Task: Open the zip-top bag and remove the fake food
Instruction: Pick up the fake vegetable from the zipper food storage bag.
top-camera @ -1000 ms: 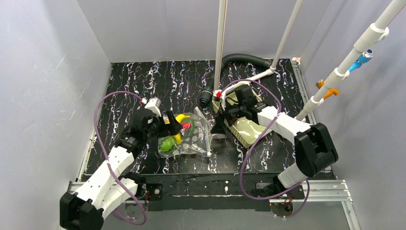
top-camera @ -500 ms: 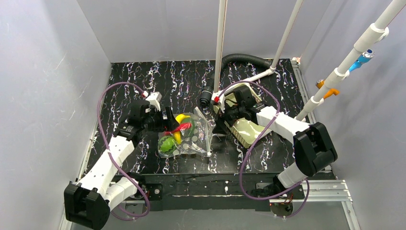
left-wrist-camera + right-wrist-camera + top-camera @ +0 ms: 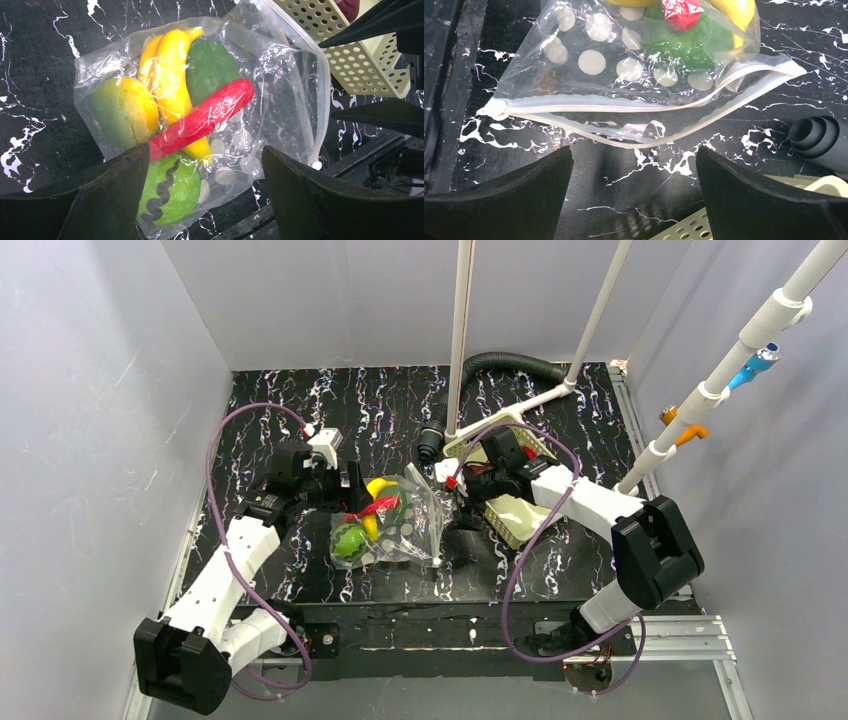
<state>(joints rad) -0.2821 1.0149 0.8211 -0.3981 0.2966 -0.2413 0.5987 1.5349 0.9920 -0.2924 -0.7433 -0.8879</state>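
Printing: your bag [image 3: 400, 528] carries only rows of white dots, on the clear plastic near its mouth.
Bag: you see it lying on the black, white-veined table [image 3: 300, 410] between the 2 arms, just beside the pale green slotted basket [image 3: 345, 45]; its 2 white zip strips [image 3: 624, 107] stand apart.
Inside the bag: yellow banana [image 3: 170, 65], red chili [image 3: 205, 117] across it, dark green piece [image 3: 212, 65], yellow-green fruit [image 3: 122, 110], light green ball [image 3: 167, 192] with a dark wavy stripe.
Basket: 1 dark red piece [image 3: 347, 7] shows at the frame's top edge.
Left gripper [image 3: 205, 150]: jaws spread wide over the food end, holding nothing.
Right gripper [image 3: 634, 150]: jaws spread wide, facing the bag's mouth, holding nothing.
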